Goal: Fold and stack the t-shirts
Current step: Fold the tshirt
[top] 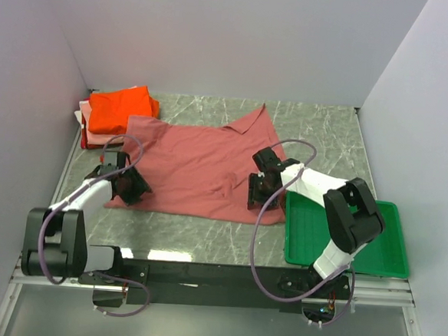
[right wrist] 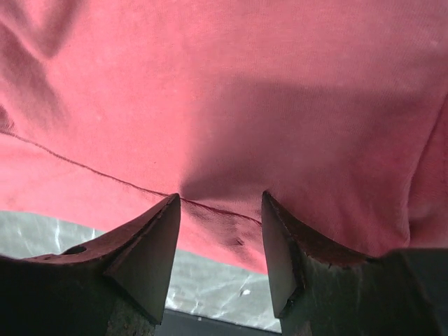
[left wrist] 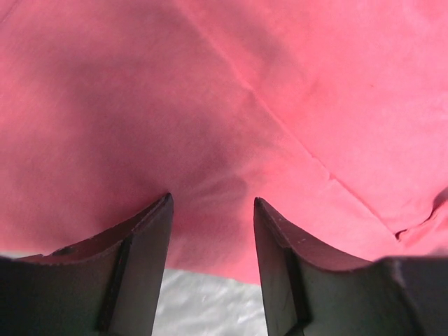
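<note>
**Workpiece.** The brick-red t-shirt (top: 201, 166) lies spread flat across the middle of the table (top: 326, 137), with one sleeve (top: 257, 118) pointing to the far side. The folded orange t-shirt (top: 120, 108) sits in the far left corner on top of pale pink cloth (top: 97, 138) and reaches under the red shirt's far left part.

**Tools.** The left gripper (left wrist: 212, 199) is at the shirt's near left edge. Its fingers (left wrist: 147, 234) stand apart, tips down on the cloth, which puckers slightly in the gap. The right gripper (right wrist: 220, 196) is at the near right corner. Its jaws are likewise parted, and the stitched hem (right wrist: 91, 168) runs between the tips. Neither wrist view shows cloth pinched.

**Edges and room.** In both wrist views the hem ends just behind the fingertips, with marble showing beyond it. A strip of bare table runs between the near hem and the arm bases. More bare surface lies at the far right. The green tray (top: 311, 236) sits just beside the right gripper, on its outer side.
</note>
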`<state>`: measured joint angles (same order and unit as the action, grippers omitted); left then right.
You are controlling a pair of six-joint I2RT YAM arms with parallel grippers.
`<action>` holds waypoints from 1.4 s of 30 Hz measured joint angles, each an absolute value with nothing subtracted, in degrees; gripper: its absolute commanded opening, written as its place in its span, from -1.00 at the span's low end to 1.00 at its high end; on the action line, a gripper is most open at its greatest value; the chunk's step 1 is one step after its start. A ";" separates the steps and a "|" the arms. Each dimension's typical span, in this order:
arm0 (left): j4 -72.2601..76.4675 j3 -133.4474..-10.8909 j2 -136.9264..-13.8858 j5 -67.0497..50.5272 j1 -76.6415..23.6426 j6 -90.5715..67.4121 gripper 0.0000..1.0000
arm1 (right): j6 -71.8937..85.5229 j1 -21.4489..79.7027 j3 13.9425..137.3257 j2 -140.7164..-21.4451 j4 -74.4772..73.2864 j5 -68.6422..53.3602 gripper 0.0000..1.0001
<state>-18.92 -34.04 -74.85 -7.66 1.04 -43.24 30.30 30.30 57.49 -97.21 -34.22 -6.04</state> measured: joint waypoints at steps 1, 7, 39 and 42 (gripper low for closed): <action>-20.49 -33.32 -73.23 -7.31 1.04 -44.12 0.11 | 30.81 30.94 56.36 -96.31 -33.85 -6.37 0.14; -28.42 -31.94 -64.95 -5.67 1.04 -47.70 0.11 | 32.53 34.68 54.39 -94.54 -34.13 -7.64 0.14; -11.75 -34.70 -79.40 -6.13 1.13 -49.69 -0.10 | 31.83 35.14 59.48 -99.04 -37.23 -5.67 0.13; -10.92 -31.59 -76.05 -5.69 1.13 -52.23 -0.09 | 32.58 35.24 57.36 -97.30 -35.68 -6.22 0.13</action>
